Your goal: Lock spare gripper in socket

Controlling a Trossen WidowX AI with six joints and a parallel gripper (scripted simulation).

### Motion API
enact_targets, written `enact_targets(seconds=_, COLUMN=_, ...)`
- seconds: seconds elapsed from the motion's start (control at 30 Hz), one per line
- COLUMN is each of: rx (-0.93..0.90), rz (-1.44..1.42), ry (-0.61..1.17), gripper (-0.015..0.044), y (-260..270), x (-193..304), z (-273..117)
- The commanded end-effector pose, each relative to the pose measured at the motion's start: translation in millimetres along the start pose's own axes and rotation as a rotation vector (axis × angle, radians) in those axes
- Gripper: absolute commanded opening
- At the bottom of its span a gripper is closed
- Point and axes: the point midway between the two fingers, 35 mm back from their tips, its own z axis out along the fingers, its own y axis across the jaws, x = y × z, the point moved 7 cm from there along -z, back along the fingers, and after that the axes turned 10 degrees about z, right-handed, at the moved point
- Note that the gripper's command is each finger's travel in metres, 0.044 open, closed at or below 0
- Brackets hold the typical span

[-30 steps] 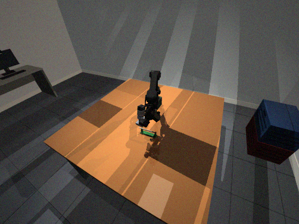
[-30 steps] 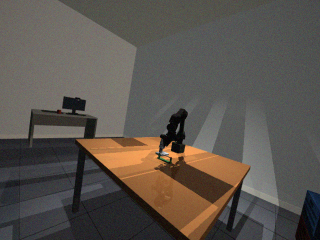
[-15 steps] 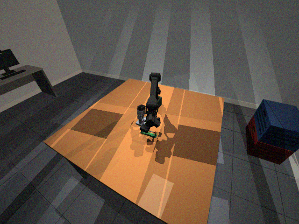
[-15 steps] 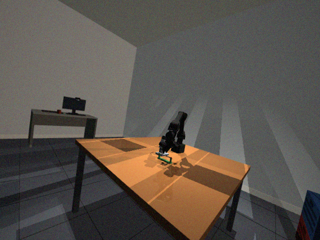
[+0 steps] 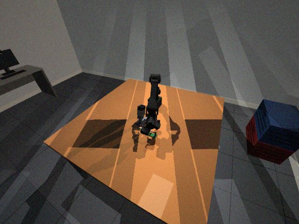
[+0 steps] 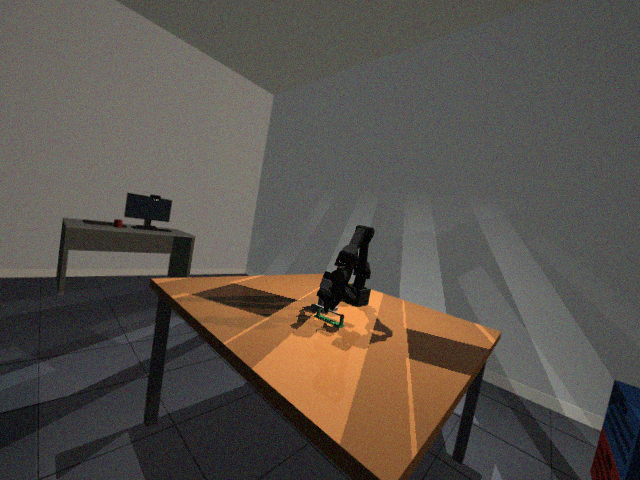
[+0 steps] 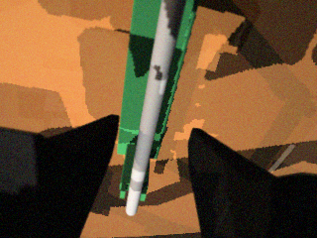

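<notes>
A pale grey, rod-like pin (image 7: 153, 104) lies lengthwise over a green holder (image 7: 136, 94) (image 5: 152, 134) (image 6: 329, 320), its near end sticking out past the holder. In the exterior view the holder is a low frame with raised ends. My gripper (image 7: 155, 130) is open and empty, the fingers on either side of the pin near its free end and touching neither side. A dark upright block (image 5: 141, 110) with a pale part (image 5: 144, 119) below stands left of the arm; it looks like the spare gripper at the mount. The socket and spigot are too small or hidden to tell.
The black arm (image 5: 153, 96) (image 6: 356, 253) leans over the orange-brown table (image 5: 200, 168) (image 6: 382, 413). A desk (image 6: 124, 240) with a monitor (image 6: 148, 207) stands off to the left. Blue and red crates (image 5: 277, 120) stand on the floor at the right. Stripes of light and shadow cross the table.
</notes>
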Motion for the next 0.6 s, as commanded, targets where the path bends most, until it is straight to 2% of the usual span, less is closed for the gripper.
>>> enact_targets(seconds=0.0, rx=-0.012, rz=0.001, ry=0.008, gripper=0.018, y=2, x=-2, z=12)
enact_targets(seconds=0.57, rx=-0.012, rz=0.001, ry=0.008, gripper=0.018, y=4, x=-6, z=28)
